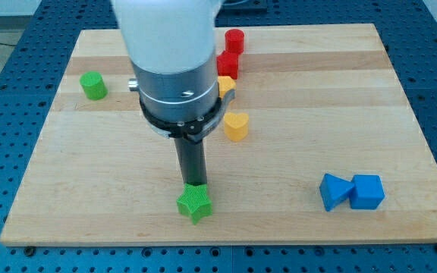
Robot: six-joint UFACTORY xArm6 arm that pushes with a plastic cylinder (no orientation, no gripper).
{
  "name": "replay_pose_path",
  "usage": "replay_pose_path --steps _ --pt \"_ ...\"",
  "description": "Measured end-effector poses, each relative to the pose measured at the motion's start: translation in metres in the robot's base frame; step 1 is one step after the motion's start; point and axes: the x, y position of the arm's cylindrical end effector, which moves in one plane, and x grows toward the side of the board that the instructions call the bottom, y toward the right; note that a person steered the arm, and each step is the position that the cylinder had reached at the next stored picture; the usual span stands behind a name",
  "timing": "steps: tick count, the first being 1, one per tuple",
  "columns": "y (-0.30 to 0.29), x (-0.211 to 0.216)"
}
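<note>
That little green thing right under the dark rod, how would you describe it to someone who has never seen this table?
Start at the wooden board and follow the dark rod down to my tip, near the view's bottom edge. The green star-shaped block sits right against it, on its lower side. The only other green piece, a green cylinder block, is rounded and lies far off at the view's upper left.

Arm body: my white and grey housing (171, 53) was cut off by the view's top edge.
My tip: my tip (192, 184) met the green star block (195, 204) at its upper edge; actual contact could not be told.
Yellow block by the collar: the yellow block (227, 85) was partly hidden behind my housing, shape unclear.
Wooden board: the wooden board (317, 114) was partly covered by my housing near the view's top.
</note>
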Motion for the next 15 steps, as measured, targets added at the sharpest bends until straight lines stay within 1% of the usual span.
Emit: replay_pose_path --steps 1,2,4,5,6,7,8,9,10,11,12,13,14,15 --pt "-0.057 0.008" --pt "-0.050 0.044" --pt "0.086 0.026" --pt "0.100 0.011" --pt "0.093 0.001" --pt "0.103 -0.010" --pt "0.183 -0.011" --pt "0.195 -0.013" --pt "0.150 -0.032" --pt "0.189 -0.067" --pt "0.246 -0.071" --pt "0.276 -0.056" --pt "0.274 -0.059" --pt "0.201 -0.091"
